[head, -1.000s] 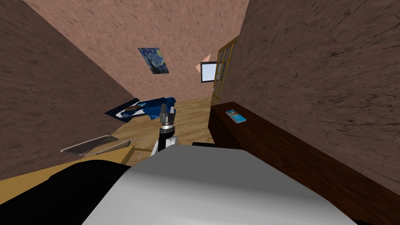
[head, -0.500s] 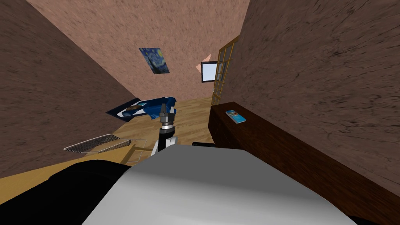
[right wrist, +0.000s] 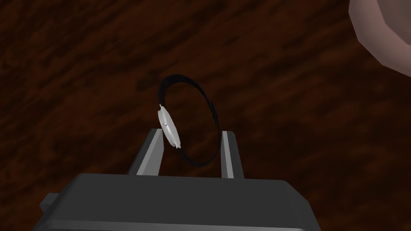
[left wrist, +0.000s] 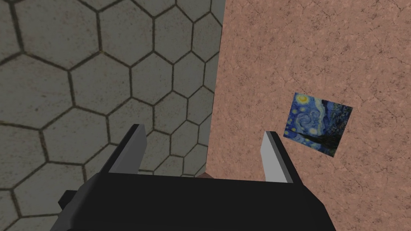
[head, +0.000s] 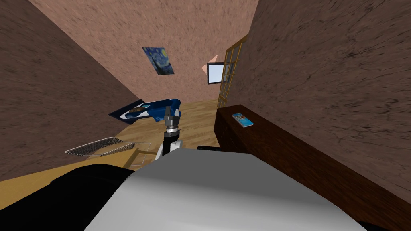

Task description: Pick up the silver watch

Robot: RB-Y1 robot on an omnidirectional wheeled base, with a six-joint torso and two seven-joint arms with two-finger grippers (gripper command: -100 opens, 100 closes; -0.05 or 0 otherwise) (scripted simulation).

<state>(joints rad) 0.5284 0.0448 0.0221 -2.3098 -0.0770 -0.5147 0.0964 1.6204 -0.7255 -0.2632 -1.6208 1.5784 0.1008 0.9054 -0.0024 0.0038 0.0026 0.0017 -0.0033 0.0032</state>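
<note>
The silver watch (right wrist: 168, 128) stands on edge on a dark reddish wood surface (right wrist: 281, 120), its black strap (right wrist: 204, 100) forming a hoop. My right gripper (right wrist: 188, 138) is around it: one finger touches the silver case, the other sits against the strap's far side, so the jaws are shut on the watch. In the head view my left gripper (head: 171, 111) is raised in front of my chest. In its own wrist view the left gripper (left wrist: 202, 144) stands open with nothing between the fingers.
A long dark wood cabinet (head: 289, 148) runs along the right wall, with a blue book (head: 242, 119) on top. A blue-covered piece of furniture (head: 148, 110) and a mesh rack (head: 100, 146) lie ahead left. A pinkish rounded object (right wrist: 385, 32) is near the watch.
My head view has shifted very slightly. The left arm holds its place.
</note>
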